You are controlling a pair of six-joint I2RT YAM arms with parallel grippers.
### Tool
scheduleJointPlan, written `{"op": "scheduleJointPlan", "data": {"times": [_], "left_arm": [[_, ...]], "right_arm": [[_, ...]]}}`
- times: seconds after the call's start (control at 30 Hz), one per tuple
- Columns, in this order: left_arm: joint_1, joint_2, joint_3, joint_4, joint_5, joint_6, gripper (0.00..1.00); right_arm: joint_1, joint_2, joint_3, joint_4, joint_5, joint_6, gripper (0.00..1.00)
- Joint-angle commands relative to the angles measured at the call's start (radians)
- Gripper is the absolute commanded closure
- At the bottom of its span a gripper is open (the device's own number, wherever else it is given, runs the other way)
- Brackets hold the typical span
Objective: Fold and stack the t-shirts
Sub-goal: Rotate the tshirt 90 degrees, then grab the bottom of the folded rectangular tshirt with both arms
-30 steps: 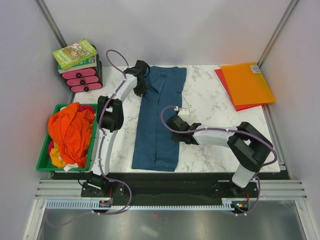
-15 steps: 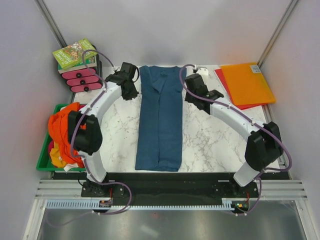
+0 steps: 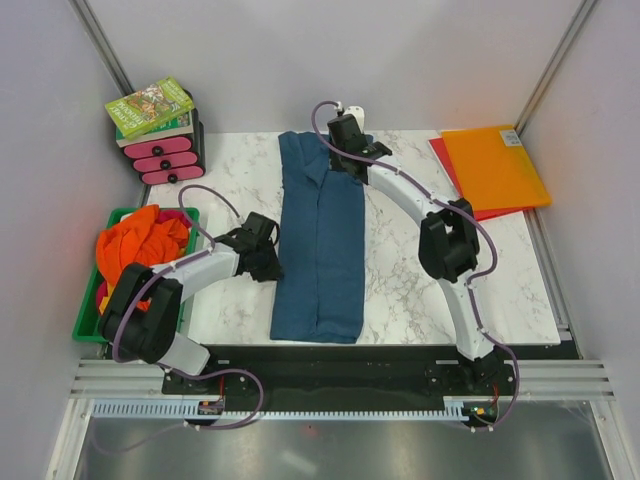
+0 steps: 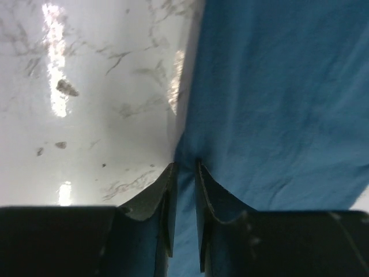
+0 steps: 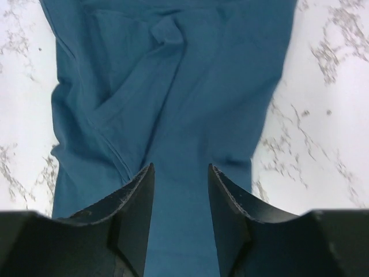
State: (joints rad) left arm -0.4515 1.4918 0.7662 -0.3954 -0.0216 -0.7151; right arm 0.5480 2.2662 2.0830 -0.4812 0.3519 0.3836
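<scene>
HALFWAY THROUGH SHIRT ONE: The teal t-shirt (image 3: 320, 250) lies as a long narrow strip down the centre of the tabletop (image 3: 420, 280). It runs from the far edge almost to the near edge, with both sides already turned in lengthwise. The left claw (image 4: 184, 167), its jaws narrow, pinches the shirt's left edge somewhat closer to the near edge than the far one, and the cloth puckers at its tips. The right claw (image 5: 181, 167) hangs over the far end of the strip, its jaws apart and gripping nothing; the cloth beneath it is creased. By the look of it, the lengthwise folds are done, while the crosswise fold that would reduce the strip to a compact packet is not yet made. The orange t-shirts (image 3: 140, 255) sit unfolded in a loose heap in the green bin (image 3: 82, 325) at the tabletop's left edge, and no stack has been started anywhere in view. On this evidence the job is in its early stretch: one shirt partly folded, the rest waiting.
</scene>
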Motion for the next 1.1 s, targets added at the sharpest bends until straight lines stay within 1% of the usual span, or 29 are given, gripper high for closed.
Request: {"op": "scheduleJointPlan", "data": {"times": [0.0,0.07,0.1,0.2,0.33,0.43,0.63,0.73,0.83,0.97,1.07], "left_arm": [[-0.007,-0.036,0.010,0.125,0.054,-0.061,0.75],[-0.009,-0.034,0.019,0.127,0.058,-0.047,0.75],[-0.012,-0.034,0.022,0.127,0.061,-0.035,0.75],[-0.016,-0.039,0.025,0.118,0.071,-0.037,0.73],[-0.024,-0.022,0.031,0.109,0.080,-0.052,0.72],[-0.033,-0.002,0.041,0.102,0.081,-0.053,0.71],[-0.049,0.004,0.051,0.089,0.069,-0.047,0.71],[-0.049,0.007,0.051,0.081,0.069,-0.044,0.71],[-0.049,0.015,0.048,0.081,0.077,-0.047,0.71],[-0.050,0.042,0.051,0.076,0.089,-0.056,0.72],[-0.052,0.059,0.053,0.076,0.098,-0.061,0.72]], "right_arm": [[0.003,0.105,0.172,-0.007,-0.030,-0.061,0.47],[0.003,0.147,0.204,0.006,-0.050,-0.063,0.43],[0.006,0.157,0.209,0.010,-0.057,-0.064,0.38],[0.027,0.185,0.209,0.035,-0.051,-0.090,0.31],[0.062,0.211,0.192,0.053,-0.039,-0.121,0.31],[0.090,0.205,0.154,0.102,-0.014,-0.138,0.31],[0.127,0.207,0.140,0.173,0.009,-0.150,0.31],[0.127,0.246,0.187,0.148,0.018,-0.160,0.31],[0.127,0.271,0.195,0.145,0.039,-0.181,0.32],[0.127,0.297,0.201,0.145,0.126,-0.206,0.33],[0.122,0.325,0.213,0.153,0.156,-0.212,0.33]]}}
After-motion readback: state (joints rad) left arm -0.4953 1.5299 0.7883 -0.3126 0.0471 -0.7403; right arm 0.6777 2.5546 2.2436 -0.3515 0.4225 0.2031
